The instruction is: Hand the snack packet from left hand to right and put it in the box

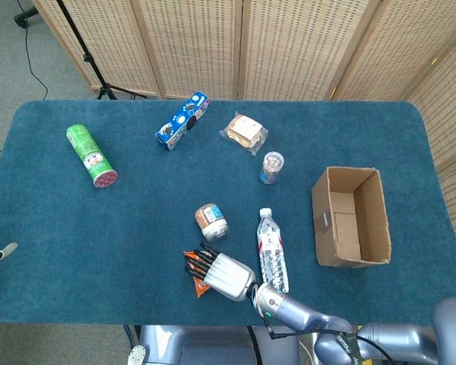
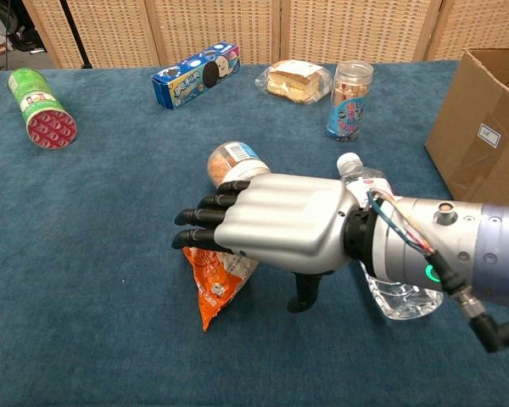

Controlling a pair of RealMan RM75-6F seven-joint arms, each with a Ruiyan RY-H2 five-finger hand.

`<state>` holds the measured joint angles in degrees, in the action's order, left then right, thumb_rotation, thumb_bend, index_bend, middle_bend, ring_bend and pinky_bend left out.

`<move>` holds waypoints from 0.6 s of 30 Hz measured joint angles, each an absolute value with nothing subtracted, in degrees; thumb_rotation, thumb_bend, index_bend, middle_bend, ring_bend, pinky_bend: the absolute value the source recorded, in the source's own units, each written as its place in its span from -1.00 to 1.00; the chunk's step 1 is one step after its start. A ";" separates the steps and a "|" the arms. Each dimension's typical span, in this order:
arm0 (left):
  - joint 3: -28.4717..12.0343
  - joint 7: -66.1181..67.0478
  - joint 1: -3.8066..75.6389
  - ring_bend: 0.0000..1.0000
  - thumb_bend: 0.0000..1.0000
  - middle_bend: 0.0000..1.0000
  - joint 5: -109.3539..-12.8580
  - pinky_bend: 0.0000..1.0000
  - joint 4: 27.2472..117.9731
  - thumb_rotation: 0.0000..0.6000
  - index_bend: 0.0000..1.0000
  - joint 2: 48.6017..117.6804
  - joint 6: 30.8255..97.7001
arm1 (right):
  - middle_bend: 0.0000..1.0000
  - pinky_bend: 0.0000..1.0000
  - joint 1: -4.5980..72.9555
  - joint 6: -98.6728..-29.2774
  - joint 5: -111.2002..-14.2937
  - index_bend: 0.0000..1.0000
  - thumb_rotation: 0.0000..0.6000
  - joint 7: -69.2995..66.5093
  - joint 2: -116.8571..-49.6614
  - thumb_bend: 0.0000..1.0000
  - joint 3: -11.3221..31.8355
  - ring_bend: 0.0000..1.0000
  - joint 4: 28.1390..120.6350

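Orange snack packet (image 2: 214,286) lies flat on the blue table (image 1: 53,213) near the front edge, roughly mid-width. Right hand (image 2: 271,225) hovers palm-down right over it, fingers (image 2: 205,219) extended and spread, thumb pointing down beside the packet; can't tell if any fingertip actually touches it, nothing gripped. In the head view the right hand (image 1: 222,272) covers most of the packet (image 1: 197,280), only its orange left part shows. Left hand: only a pale tip visible at the left frame edge in the head view, well clear of the table; finger state can't tell. Cardboard box (image 1: 353,217) sits open-topped near the right edge, well apart from the packet. Water bottle (image 1: 271,252) lies on its side just beside the hand, toward the box. Brown jar (image 1: 211,221) lies tipped just behind the packet. Green can (image 1: 91,156) lies near the left edge.
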<state>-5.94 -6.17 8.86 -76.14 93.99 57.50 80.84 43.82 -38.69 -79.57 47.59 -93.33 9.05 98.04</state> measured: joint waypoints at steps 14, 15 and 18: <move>-6.17 -6.66 8.84 -1.00 -1.00 -1.00 -76.39 -1.00 93.85 1.00 -1.00 57.47 79.90 | 0.19 0.15 45.93 -44.66 -81.58 0.28 1.00 44.42 -97.56 0.51 6.66 -0.07 94.15; -6.16 -6.68 8.88 -1.00 -1.00 -1.00 -76.41 -1.00 93.85 1.00 -1.00 57.45 79.73 | 0.20 0.15 45.89 -45.29 -82.49 0.29 1.00 43.13 -97.49 0.54 6.56 -0.06 94.24; -6.18 -6.67 8.96 -1.00 -1.00 -1.00 -76.39 -1.00 93.89 1.00 -1.00 57.41 79.41 | 0.21 0.15 45.81 -47.64 -86.01 0.30 1.00 38.47 -96.86 0.58 6.23 -0.05 94.68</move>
<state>-6.18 -6.67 8.96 -76.39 93.89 57.41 79.41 45.81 -47.64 -86.01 38.47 -96.86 6.23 94.68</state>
